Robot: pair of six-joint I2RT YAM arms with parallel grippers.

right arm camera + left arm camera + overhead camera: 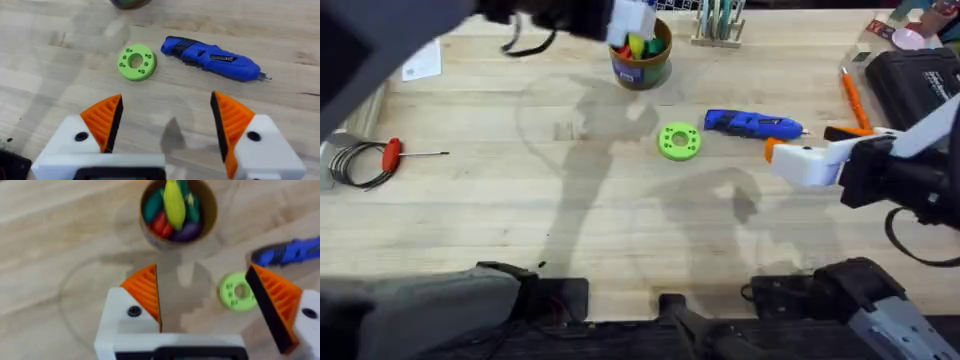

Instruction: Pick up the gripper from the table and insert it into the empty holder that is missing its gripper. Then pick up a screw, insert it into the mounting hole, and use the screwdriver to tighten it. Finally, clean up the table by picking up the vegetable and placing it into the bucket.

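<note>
Final step in hand, by appearance: vegetable (174, 202) already inside the bucket (212, 217), lying yellow-green and lengthwise on top of red, green and purple toys. Left end effector (205, 297) poised above and just short of the bucket, spread wide and holding nothing, both orange ribbed fingers (145, 287) seated in the white holder (117, 325) with a dark screw head visible on each side. Right end effector (165, 122) likewise spread wide and empty, hovering over bare worktop (45, 60) near the screwdriver (212, 57) and a green disc (136, 61). In the overhead view: bucket (642, 70) at the far centre, screwdriver (752, 123) to its right and nearer, green disc (679, 140) just beside the screwdriver's blunt end, a thin red-handled screwdriver (392, 153) and a coiled cable (350, 160) at the left edge. To finish well: lift straight up from the bucket with fingers kept apart, clear the rim before any sideways travel, avoid brushing the pail, which looks light enough to tip. Markings: a dark label with small white lettering on the screwdriver body, not legible; a purple-blue band round the bucket, writing not readable.
</note>
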